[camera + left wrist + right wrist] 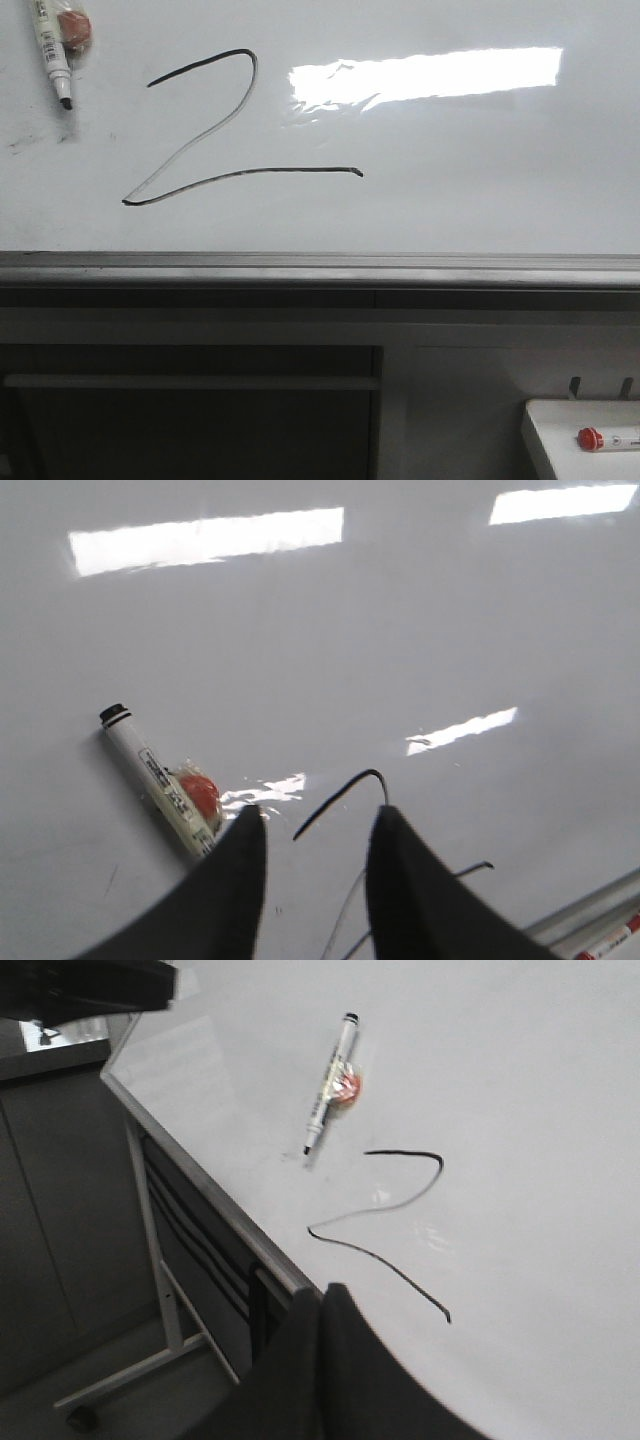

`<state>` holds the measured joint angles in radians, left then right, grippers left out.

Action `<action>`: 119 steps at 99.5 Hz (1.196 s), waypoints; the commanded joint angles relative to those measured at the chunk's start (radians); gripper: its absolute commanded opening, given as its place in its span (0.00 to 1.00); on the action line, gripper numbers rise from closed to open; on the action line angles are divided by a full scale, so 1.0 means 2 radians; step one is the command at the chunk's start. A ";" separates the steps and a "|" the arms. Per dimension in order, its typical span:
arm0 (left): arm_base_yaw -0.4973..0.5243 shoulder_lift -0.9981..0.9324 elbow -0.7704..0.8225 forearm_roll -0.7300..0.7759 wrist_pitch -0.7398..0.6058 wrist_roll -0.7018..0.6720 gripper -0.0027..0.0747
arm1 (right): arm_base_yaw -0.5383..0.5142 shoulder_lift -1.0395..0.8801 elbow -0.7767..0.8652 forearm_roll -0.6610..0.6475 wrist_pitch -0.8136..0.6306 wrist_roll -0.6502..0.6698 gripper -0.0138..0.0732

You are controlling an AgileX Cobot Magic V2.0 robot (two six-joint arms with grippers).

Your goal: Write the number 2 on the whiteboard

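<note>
A thin black number 2 (280, 170) is drawn on the left half of the whiteboard (450, 180). A black marker (52, 50) with a red blob (75, 28) beside it sits on the board up and left of the 2. Neither gripper shows in the front view. In the left wrist view my left gripper (315, 825) is open and empty over the board, with the top of the 2 (340, 798) between its fingers and the marker (150, 770) beside it. My right gripper (322, 1295) is shut on nothing at the board's edge, near the 2 (410, 1152).
A grey metal rail (320, 270) runs along the board's lower edge. A small white tray (560, 430) with a red-capped marker (600, 438) stands at the lower right. The board's stand frame (160, 1260) shows in the right wrist view.
</note>
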<state>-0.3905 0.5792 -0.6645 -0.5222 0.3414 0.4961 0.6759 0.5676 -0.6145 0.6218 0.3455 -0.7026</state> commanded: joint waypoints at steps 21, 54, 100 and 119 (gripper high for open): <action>0.001 -0.168 0.053 0.021 0.065 -0.003 0.01 | -0.003 -0.100 0.162 0.005 -0.169 -0.006 0.08; 0.001 -0.239 0.089 0.023 0.066 -0.003 0.01 | -0.003 -0.116 0.185 0.005 -0.169 -0.006 0.08; 0.001 -0.239 0.090 0.023 0.066 -0.003 0.01 | -0.003 -0.116 0.185 0.005 -0.169 -0.006 0.08; 0.003 -0.239 0.099 0.024 0.062 -0.003 0.01 | -0.003 -0.116 0.185 0.005 -0.169 -0.006 0.08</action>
<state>-0.3905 0.0873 -0.4534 -0.4579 0.5387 0.4961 0.6759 0.3294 -0.2158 0.6238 0.0788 -0.7049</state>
